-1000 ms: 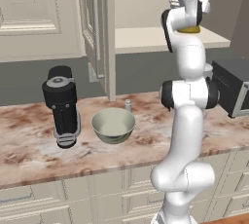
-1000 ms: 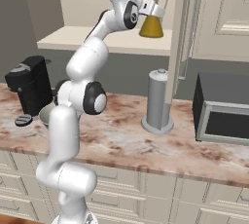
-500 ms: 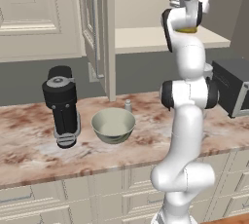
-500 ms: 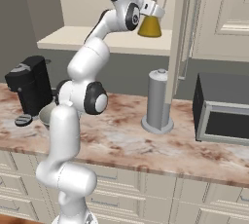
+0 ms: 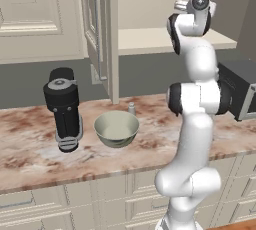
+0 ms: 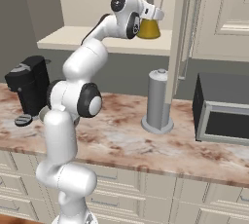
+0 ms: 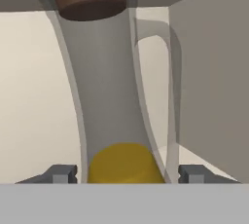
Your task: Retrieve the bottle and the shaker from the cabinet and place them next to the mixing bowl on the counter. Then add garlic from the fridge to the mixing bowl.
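Beige open cabinet door [image 6: 181, 33] flanks the cork-stoppered yellow-oil glass bottle [image 6: 148, 23]; the gripper [image 7: 125, 173], wider earlier, now is around its middle.

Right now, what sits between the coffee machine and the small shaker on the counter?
The mixing bowl, in the left base view, between the coffee machine and the shaker.

bottle [image 6: 148, 22] on cabinet shelf [image 6: 87, 39]
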Controlling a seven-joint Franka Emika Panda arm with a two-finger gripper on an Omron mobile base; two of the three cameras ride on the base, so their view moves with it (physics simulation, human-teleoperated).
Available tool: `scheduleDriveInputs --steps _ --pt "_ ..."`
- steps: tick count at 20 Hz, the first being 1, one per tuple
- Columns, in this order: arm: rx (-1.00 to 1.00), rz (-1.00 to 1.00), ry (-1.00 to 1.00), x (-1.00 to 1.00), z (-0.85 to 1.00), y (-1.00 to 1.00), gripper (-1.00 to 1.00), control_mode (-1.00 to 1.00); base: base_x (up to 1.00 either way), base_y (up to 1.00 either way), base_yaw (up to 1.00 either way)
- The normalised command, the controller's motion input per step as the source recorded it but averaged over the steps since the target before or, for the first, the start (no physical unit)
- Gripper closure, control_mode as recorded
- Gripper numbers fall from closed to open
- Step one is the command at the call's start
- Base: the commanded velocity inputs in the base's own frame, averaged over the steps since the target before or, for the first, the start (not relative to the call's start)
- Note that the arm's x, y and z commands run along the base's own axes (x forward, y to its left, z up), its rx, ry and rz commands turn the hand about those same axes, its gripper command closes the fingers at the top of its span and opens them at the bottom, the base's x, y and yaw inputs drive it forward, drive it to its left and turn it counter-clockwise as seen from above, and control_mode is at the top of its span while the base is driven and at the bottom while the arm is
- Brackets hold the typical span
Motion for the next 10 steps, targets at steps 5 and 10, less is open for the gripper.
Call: scheduleDriveInputs --steps 5,10 --pt "-0.12 0.12 0.00 -0.17 -0.13 0.01 1.00 -1.00 0.00 0.00 0.00" --pt "0.03 0.01 0.08 -0.40 0.01 0.00 1.00 -1.00 0.00 0.00 0.00"
